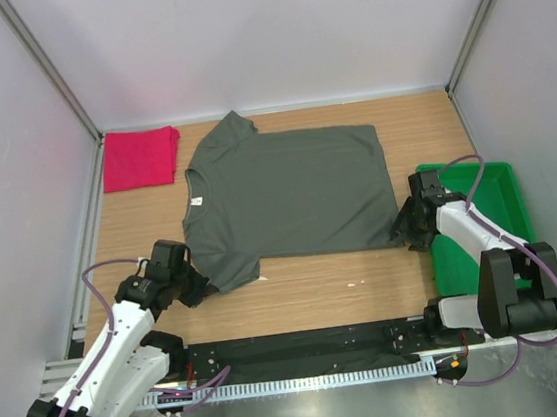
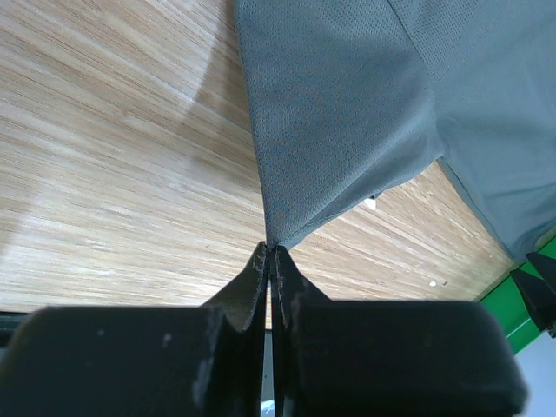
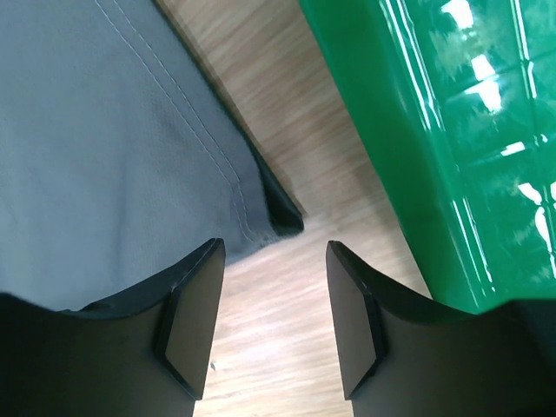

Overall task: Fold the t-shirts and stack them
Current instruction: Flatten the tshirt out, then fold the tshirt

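1. My left jaws are closed tight on the tip of the near sleeve of the dark grey-olive shirt (image 2: 347, 113); the cloth fans out from the pinch.
2. My right jaws stand open and grip nothing. The shirt's near hem corner lies just ahead of them, with one finger over the cloth and the other over the bare table (image 3: 287, 347).
3. The shirt is spread flat mid-table, its long axis running across me, collar to my left and hem to my right. Its body lies beyond both jaws, toward the far wall. My left arm is nearer the sleeve, my right arm nearer the hem.
4. As I judge it, the coming move depends on my right jaws closing on that hem corner, so both arms can carry the near edge over.
5. The green tray (image 1: 495, 206) sits just beside my right jaws on the outer side, apart from the hem; a wide swing could clip it.
6. The pinkish-red shirt (image 1: 139, 157) lies folded at the far-left corner, well apart from both jaws and out of the way.
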Available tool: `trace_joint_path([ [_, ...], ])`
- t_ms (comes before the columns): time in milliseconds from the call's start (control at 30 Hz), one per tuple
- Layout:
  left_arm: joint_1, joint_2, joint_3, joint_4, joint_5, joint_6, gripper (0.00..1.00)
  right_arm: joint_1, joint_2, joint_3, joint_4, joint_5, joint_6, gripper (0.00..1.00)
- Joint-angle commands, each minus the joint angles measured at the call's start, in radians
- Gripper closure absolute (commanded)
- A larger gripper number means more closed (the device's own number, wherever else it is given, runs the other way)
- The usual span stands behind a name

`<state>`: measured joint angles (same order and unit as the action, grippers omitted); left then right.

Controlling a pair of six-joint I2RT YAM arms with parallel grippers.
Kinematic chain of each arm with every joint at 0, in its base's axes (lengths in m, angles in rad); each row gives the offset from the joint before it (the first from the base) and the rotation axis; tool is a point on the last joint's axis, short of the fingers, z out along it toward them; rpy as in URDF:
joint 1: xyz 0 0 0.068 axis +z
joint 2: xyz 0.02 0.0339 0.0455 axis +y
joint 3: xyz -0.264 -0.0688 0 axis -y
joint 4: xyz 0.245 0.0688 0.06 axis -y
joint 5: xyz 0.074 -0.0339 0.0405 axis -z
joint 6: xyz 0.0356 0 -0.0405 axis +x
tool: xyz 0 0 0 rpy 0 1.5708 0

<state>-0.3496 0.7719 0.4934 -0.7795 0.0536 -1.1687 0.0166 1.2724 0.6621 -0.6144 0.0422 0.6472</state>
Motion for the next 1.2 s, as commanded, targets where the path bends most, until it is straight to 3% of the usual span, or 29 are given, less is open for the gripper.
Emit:
trace_joint_path([
  [0,-0.003,0.001,0.002,-0.001,-0.003,0.021,1.0,-0.003,0.021,-0.005,0.073,0.016,0.031,0.44],
  [300,-0.003,0.023,0.01,0.019,0.002,0.032,1.0,-0.004,0.042,-0.05,0.09,0.03,0.046,0.53],
  [433,-0.003,0.026,0.01,0.023,0.008,0.04,1.0,-0.003,0.05,-0.062,0.079,0.039,0.031,0.74],
  [500,-0.003,0.024,0.013,0.017,0.006,0.047,1.0,-0.003,0.045,-0.068,0.077,0.047,0.013,0.89],
  [600,-0.003,0.026,0.028,0.0,0.005,0.078,1.0,-0.004,0.039,-0.064,0.055,0.05,-0.023,0.98],
  [833,-0.003,0.084,0.128,-0.004,-0.027,0.176,1.0,-0.004,0.019,0.014,-0.013,0.027,-0.056,0.99],
  [1167,-0.003,0.328,0.342,0.068,-0.032,0.316,1.0,-0.003,0.136,0.192,-0.074,-0.021,-0.119,0.99],
])
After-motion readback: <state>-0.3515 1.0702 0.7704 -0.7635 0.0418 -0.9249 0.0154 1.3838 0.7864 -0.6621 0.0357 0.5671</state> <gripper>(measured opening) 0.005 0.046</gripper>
